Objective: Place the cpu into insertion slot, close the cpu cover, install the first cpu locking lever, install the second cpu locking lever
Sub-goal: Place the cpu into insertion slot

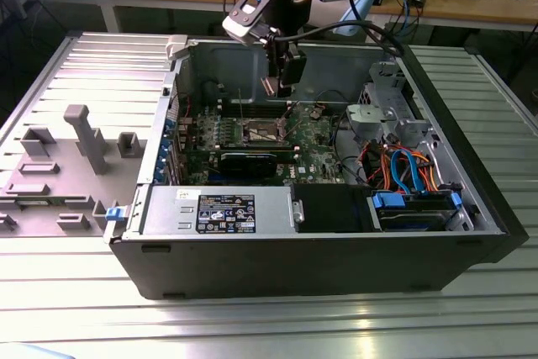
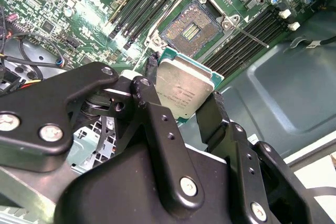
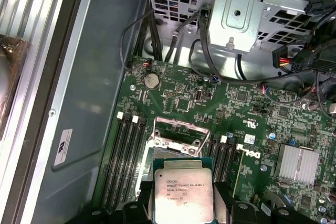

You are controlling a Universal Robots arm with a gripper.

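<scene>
Above the motherboard, mid-case: I have the fingers (image 2: pixel 212 116) hanging over the open computer case (image 1: pixel 319 266), well clear of the board.
Fingers: closed in on the cpu (image 2: pixel 181 87), pinching it by two opposite edges, silvery top facing the wrist cameras.
Cpu: in the air, touching nothing but the fingers. In the first wrist view it (image 3: pixel 184 195) sits just short of the socket, not squarely over it.
Insertion slot: (image 2: pixel 191 29) near the middle of the motherboard (image 2: pixel 79 19), between two banks of memory slots (image 2: pixel 149 1). Its gold contact field is bare and nothing is seated.
Cpu cover: I read the metal frame standing at the slot's edge (image 3: pixel 176 129) as the cover swung up, though I can't be sure.
Locking levers: two thin rods are swung out beside the slot, not latched.
Step in hand: by my reading the first one, placing the chip. Cover and levers are not yet done.
What the move calls for: as I judge it, squaring the chip's edges to the socket border, keeping it level, and lowering it straight with no sliding across the contacts.
</scene>
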